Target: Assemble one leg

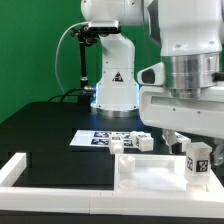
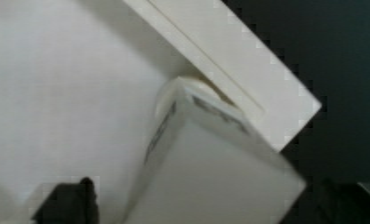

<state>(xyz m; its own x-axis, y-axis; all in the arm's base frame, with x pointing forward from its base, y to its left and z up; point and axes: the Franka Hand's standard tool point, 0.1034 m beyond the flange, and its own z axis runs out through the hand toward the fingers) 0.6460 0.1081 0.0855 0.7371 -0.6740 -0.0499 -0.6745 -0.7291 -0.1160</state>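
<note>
The gripper (image 1: 172,133) hangs low at four o'clock in the exterior view, over a white tabletop (image 1: 150,172); whether its fingers are apart or together cannot be told. A leg (image 1: 198,163) stands at the tabletop's three o'clock edge. The marker board (image 1: 100,139) lies behind, at eleven o'clock. Likely step: screwing the leg into the tabletop. Next comes gripping the leg again and turning it.

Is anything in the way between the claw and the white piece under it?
Nothing visible. In the wrist view the claw hangs open, close over the white piece, with no other object between them.
</note>
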